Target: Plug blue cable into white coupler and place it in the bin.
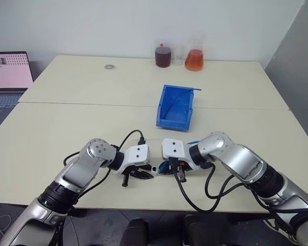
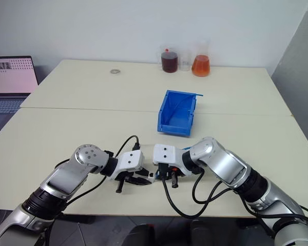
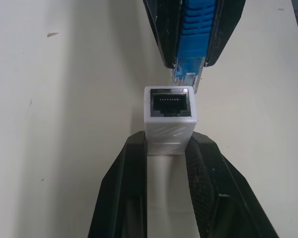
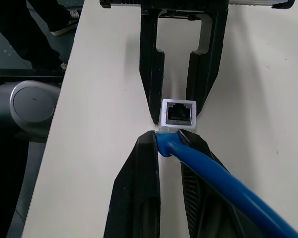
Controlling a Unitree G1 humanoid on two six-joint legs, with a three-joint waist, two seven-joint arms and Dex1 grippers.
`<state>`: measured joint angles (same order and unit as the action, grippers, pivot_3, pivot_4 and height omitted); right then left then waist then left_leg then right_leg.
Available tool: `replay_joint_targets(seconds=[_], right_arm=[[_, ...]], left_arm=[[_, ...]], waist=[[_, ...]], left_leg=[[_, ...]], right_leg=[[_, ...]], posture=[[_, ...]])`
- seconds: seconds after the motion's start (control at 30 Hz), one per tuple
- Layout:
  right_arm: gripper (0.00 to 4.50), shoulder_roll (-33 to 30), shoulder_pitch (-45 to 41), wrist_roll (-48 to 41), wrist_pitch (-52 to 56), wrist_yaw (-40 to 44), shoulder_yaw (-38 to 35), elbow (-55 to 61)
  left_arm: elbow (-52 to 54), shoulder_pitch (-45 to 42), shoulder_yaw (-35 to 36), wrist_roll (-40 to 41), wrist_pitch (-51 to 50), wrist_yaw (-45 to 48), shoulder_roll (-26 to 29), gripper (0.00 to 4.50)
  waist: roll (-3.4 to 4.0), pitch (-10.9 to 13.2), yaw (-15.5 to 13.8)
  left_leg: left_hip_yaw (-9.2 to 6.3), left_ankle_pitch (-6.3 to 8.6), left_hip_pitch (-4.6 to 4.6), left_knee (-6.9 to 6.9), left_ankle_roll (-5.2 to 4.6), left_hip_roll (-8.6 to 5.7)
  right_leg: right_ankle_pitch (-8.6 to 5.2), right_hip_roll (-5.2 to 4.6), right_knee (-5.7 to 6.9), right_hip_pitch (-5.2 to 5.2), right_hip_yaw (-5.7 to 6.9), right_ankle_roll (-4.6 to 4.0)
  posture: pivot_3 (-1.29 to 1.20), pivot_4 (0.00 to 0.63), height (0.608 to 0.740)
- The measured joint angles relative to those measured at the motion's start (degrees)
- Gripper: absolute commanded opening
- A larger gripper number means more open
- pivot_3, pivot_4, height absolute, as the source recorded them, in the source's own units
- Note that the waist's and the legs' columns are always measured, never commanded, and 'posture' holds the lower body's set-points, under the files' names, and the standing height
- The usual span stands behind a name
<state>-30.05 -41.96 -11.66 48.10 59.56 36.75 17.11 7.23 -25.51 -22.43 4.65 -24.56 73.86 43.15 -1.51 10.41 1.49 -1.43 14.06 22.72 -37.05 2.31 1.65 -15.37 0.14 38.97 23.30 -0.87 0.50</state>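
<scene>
My left gripper (image 3: 170,144) is shut on the white coupler (image 3: 170,114), whose open dark socket faces my right gripper. My right gripper (image 4: 168,139) is shut on the blue cable (image 4: 213,183) just behind its plug. The clear plug tip (image 3: 187,74) sits just short of the socket and slightly to one side, not inserted. In the head views both grippers, left (image 1: 139,174) and right (image 1: 175,173), meet tip to tip near the table's front edge. The blue bin (image 1: 175,107) stands open on the table beyond them, a little to the right.
Two flasks, one with dark red liquid (image 1: 163,55) and one with orange (image 1: 194,59), stand at the table's back edge. A small metal ring (image 1: 110,66) lies at the back left. A laptop (image 1: 7,77) sits off the table's left side.
</scene>
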Motion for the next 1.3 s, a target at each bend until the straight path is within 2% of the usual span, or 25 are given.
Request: replay_joint_targets(seconds=[0.23, 0.57, 1.3], right_arm=[[0.27, 0.2, 0.0, -0.4, 0.4, -0.4, -0.8, -0.1], [0.27, 1.4, -0.4, -3.3, 2.5, -1.2, -6.1, 0.9], [0.27, 3.2, 2.5, -3.4, 2.7, -3.5, -4.3, 1.1]], left_arm=[[0.0, 0.1, 0.2, 0.0, 0.0, 0.0, 0.0, 0.76], [0.2, 0.2, 0.2, -0.1, 0.0, 0.0, 0.0, 0.76], [0.7, 0.4, 0.3, -0.2, -0.5, -0.2, 0.0, 0.76]], waist=[[0.00, 0.0, 0.0], [0.00, 0.0, 0.0], [0.00, 0.0, 0.0]], left_leg=[[0.00, 0.00, -0.01, 0.00, 0.00, 0.01], [0.00, 0.00, 0.00, 0.01, 0.00, 0.01], [0.00, 0.00, 0.00, 0.01, 0.00, 0.01]], right_leg=[[0.00, 0.01, 0.00, 0.00, 0.00, 0.00], [0.00, 0.01, 0.00, 0.00, -0.01, -0.01], [0.00, 0.01, 0.00, 0.00, 0.00, -0.01]], posture=[[0.00, 0.150, 0.740], [0.00, 0.150, 0.740], [0.00, 0.150, 0.740]])
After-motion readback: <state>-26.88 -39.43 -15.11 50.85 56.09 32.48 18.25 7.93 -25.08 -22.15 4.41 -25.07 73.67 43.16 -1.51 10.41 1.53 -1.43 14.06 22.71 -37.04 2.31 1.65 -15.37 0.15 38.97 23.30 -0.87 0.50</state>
